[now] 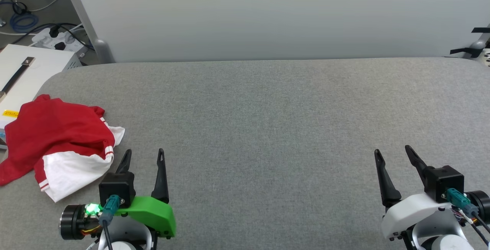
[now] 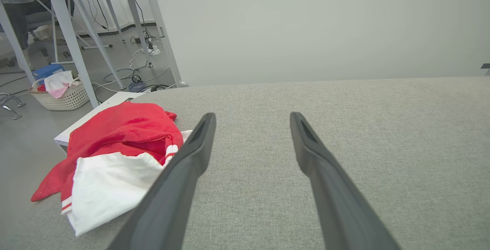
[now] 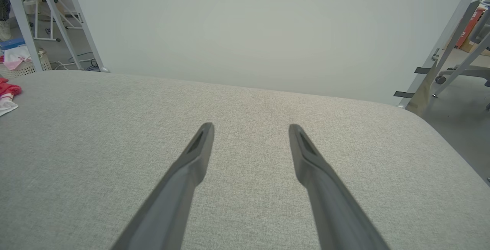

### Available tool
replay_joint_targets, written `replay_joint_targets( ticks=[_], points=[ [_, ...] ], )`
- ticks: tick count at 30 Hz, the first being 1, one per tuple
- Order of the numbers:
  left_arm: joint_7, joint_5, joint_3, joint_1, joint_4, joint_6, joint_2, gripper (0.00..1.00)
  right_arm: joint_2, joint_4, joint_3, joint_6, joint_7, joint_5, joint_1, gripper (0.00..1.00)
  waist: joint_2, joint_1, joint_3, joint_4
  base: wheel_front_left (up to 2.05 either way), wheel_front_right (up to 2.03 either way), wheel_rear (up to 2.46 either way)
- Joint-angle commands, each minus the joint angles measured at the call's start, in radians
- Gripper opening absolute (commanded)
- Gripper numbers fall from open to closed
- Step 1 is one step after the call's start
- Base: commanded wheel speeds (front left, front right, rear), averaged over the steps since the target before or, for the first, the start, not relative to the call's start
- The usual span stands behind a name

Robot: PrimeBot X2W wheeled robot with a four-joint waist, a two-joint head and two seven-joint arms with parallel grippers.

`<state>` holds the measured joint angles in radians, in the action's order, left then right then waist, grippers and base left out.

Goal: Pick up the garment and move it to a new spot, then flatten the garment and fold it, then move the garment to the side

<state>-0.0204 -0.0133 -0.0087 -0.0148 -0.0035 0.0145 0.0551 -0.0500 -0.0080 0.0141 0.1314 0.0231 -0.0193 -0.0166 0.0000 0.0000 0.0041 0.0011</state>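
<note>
The garment (image 1: 57, 142), red with white sleeves and red-white striped trim, lies crumpled at the left edge of the grey padded table (image 1: 268, 127), partly hanging over that edge. My left gripper (image 1: 144, 152) stands open just right of the garment, nothing between its fingers. In the left wrist view the garment (image 2: 115, 158) lies left of the open left gripper (image 2: 252, 118), its white sleeve beside the left finger. My right gripper (image 1: 393, 150) stands open over bare table at the lower right. The right wrist view has the open right gripper (image 3: 250, 127) and a corner of the garment (image 3: 7, 95) at the far left.
A white box (image 1: 26, 74) sits beyond the table's left edge, with cables and a power strip (image 1: 57, 39) on the floor behind. A pale wall panel (image 1: 268, 12) backs the table. A laundry basket (image 2: 61, 91) and metal frame legs (image 2: 72, 39) stand on the left.
</note>
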Motion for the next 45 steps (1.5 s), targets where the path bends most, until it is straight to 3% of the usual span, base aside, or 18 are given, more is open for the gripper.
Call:
replay_joint_targets(
  ticks=[1, 45],
  points=[
    [-0.010, -0.004, -0.003, 0.004, -0.004, 0.011, -0.001, 1.00, 0.000, -0.008, 0.005, 0.000, 0.010, -0.006, 0.002, 1.00, 0.0000, 0.0000, 0.000, 0.000, 0.00, 0.00, 0.00],
    [-0.101, -0.009, -0.031, -0.006, -0.028, 0.055, -0.002, 1.00, 0.000, -0.050, 0.032, 0.000, 0.101, -0.105, -0.027, 1.00, 0.0000, 0.0000, -0.005, 0.015, 0.00, 0.00, 0.00]
  ],
)
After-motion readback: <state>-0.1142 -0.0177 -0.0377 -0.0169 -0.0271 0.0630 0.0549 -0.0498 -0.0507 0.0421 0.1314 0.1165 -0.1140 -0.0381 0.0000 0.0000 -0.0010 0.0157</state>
